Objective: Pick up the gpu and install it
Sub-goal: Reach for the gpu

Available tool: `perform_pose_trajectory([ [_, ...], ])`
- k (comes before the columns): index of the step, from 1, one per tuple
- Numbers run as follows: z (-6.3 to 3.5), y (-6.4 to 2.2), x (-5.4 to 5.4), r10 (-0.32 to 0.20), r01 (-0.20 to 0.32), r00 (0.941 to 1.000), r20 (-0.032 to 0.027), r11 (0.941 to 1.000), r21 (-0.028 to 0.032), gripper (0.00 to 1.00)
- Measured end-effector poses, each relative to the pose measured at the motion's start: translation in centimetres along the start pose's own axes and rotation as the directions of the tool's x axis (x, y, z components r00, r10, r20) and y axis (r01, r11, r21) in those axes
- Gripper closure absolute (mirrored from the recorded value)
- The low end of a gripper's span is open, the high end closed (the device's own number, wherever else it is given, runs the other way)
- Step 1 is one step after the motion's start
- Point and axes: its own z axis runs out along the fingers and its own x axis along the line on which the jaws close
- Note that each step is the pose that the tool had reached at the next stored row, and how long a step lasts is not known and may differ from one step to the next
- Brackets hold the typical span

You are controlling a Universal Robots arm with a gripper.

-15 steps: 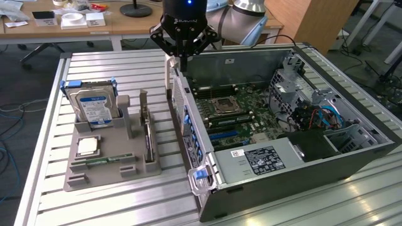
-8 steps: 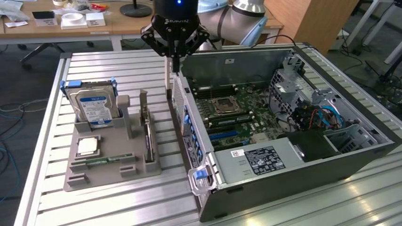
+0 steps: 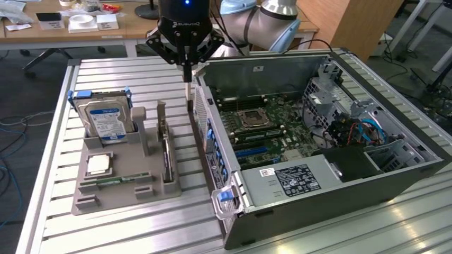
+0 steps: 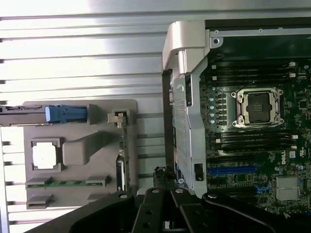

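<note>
We see the gpu (image 3: 165, 153) standing on its long edge in a slot of the grey holder tray (image 3: 106, 200), along the side of the tray that faces the computer case (image 3: 339, 182). It is a thin dark card, and nothing grips it. In the wrist view the gpu (image 4: 122, 155) shows edge-on in that same slot.

To the exterior view's left of the card, the tray carries a silver hard drive (image 3: 106, 120) with a blue label, upright between blue rails. Nearer the camera lie a square processor chip (image 3: 99, 164) and a slim green memory stick (image 3: 116, 180), each in its own recess.

The pincer (image 3: 188, 79) hangs above the far end of the tray, over the narrow strip of slatted metal worktop (image 3: 106, 235) between tray and case, close to the case's wall. Its fingers are pressed fully together, and we make out nothing between them. It is apart from the gpu, higher and farther back.

The case lies on its side just beside the tray, on the exterior view's right, with its open side up so that the motherboard (image 3: 272, 129) faces us. On it we see the bare processor socket (image 3: 252, 117) and empty blue expansion slots (image 3: 251, 153). A blue latch (image 3: 224, 197) sits at the case's near corner. Behind all this stands a second, wooden worktop (image 3: 106, 29) with small boxes on it.
</note>
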Motion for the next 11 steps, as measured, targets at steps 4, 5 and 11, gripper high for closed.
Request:
perform_pose_trajectory([
  [4,-0.02,-0.08,1.0,0.0,0.0,1.0,-0.0001,1.0,0.0001,0.89],
  [5,-0.02,-0.09,1.2,0.0,0.0,1.0,0.0,1.0,0.0,0.89],
  [11,-0.03,-0.19,2.5,0.0,0.0,1.0,0.0,1.0,0.0,0.89],
])
